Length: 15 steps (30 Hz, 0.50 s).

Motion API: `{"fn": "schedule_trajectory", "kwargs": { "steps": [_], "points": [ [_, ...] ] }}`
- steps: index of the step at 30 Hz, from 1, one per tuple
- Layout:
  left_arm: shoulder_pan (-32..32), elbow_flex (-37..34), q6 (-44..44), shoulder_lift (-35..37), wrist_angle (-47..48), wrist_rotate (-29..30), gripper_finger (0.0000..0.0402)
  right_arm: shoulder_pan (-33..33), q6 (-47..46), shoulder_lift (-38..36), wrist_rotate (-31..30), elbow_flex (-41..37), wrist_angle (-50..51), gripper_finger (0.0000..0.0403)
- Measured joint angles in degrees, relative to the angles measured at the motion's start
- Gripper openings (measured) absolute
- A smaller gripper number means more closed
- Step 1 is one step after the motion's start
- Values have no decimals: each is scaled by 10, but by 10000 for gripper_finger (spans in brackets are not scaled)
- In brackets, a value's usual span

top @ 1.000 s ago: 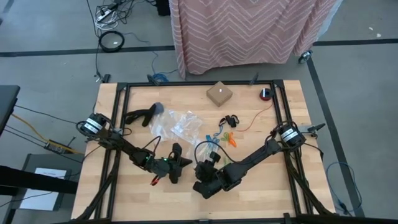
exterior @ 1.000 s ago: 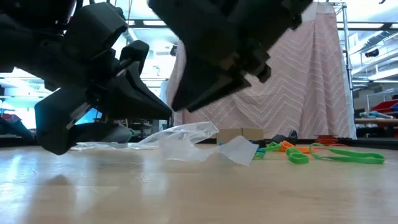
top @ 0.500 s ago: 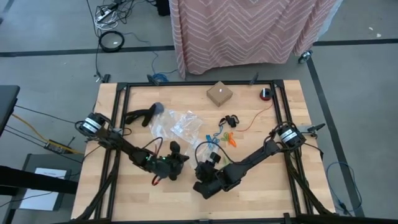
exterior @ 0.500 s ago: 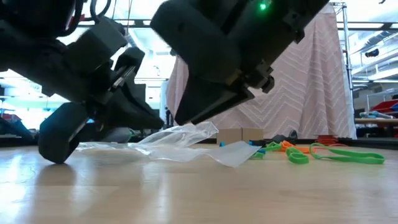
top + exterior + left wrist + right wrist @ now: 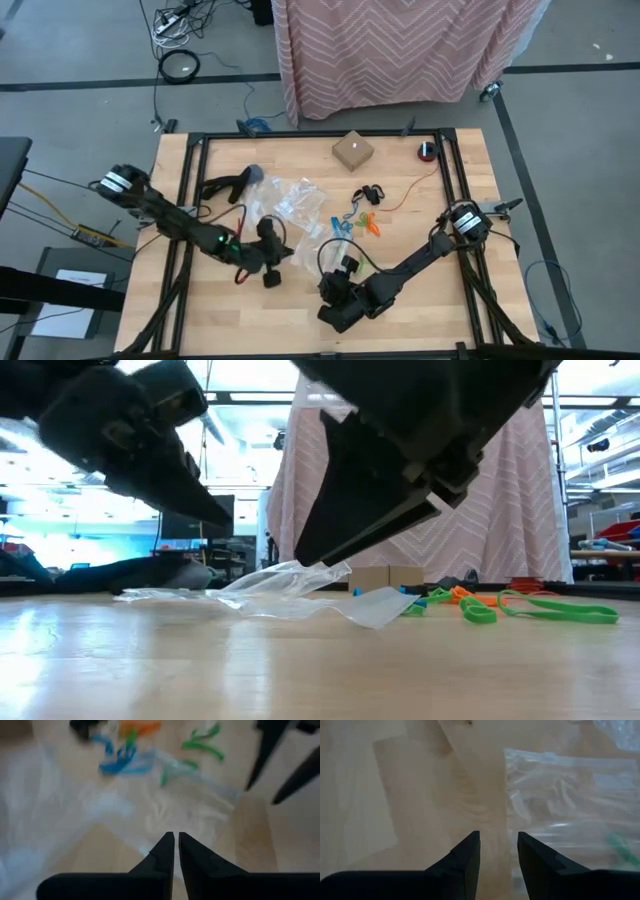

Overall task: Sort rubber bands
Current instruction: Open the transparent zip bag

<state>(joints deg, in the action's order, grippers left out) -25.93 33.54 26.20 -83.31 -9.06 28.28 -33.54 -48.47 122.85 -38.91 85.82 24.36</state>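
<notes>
Rubber bands (image 5: 358, 219) lie near middle of surface (image 5: 420, 300), beside clear bags (image 5: 290, 205). Left hand (image 5: 268, 262) nearly closed, empty. Right hand (image 5: 333, 303) open w/ small gap, near front edge, empty.

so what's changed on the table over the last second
The left gripper has pulled back toward its own side and lifted off the tabletop; its fingers now show a thin gap with nothing between them. The right gripper has slid a little nearer the table's front edge, its jaws apart and empty. The clear bags and the rubber bands lie where they were.
</notes>
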Motion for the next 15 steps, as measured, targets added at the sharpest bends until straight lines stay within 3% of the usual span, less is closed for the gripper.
{"fn": "schedule_trajectory", "kwargs": {
  "steps": [3,8,15],
  "points": [
    [17,-11,50,-4,2,-81,53,-7,1,0,5,0,-2,119],
    [48,-61,164,-15,-88,-198,105,-18,0,0,19,0,-3,121],
    [84,-157,273,-16,-259,-199,178,-34,-11,0,17,0,-18,135]
  ]
}}
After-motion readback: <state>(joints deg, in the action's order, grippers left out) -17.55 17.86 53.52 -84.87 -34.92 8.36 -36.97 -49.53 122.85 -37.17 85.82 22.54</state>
